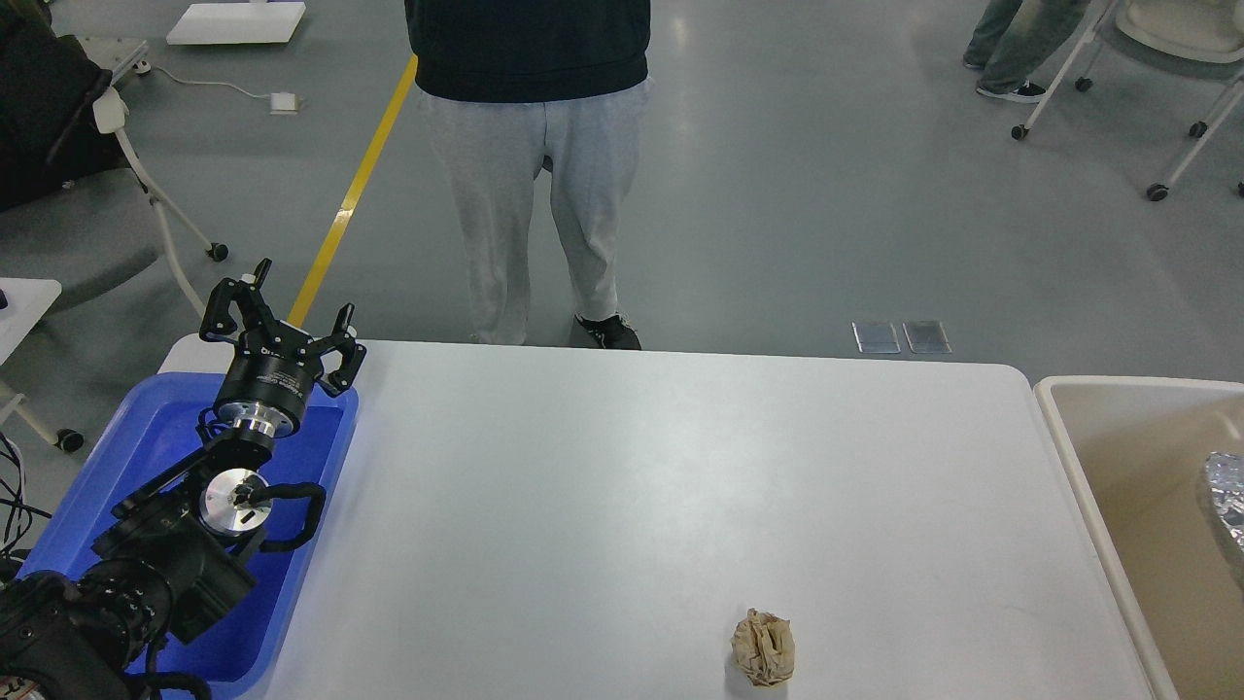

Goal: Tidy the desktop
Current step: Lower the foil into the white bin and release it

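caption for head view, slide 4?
Left end effector open above blue tray; crumpled paper ball left on white desktop.

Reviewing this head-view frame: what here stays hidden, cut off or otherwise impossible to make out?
- Right arm and claw: not in the head view at all.
- Blue tray: much of its floor is covered by the left arm; the open left claw holds nothing.
- Beige bin: cut off by the right edge, as is the foil inside.
- Standing person: cut off above the waist by the top edge.
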Controlling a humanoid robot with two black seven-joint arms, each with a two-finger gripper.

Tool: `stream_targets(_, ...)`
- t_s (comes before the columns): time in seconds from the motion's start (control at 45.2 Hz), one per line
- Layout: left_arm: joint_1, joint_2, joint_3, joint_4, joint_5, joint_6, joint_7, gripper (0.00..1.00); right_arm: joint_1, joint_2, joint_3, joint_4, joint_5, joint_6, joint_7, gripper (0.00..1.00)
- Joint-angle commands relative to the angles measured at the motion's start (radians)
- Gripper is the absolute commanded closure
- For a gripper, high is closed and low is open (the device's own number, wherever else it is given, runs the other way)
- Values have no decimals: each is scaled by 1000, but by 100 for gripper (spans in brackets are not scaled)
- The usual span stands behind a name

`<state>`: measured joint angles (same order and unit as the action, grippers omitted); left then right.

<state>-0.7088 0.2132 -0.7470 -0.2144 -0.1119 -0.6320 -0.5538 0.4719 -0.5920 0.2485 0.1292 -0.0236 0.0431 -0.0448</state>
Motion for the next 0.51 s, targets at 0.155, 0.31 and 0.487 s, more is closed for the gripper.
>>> stream_targets(0.155,0,0,0,0,0,0,0,0,28,23,-8,-36,1,-3,-3,43)
stream_targets(0.31,0,0,0,1,0,0,0,0,39,29,-12,-100,-1,-6,-3,0)
stream_targets(0.487,-1,0,0,0,0,0,0,0,66,38,-5,-122,1,-8,-1,0)
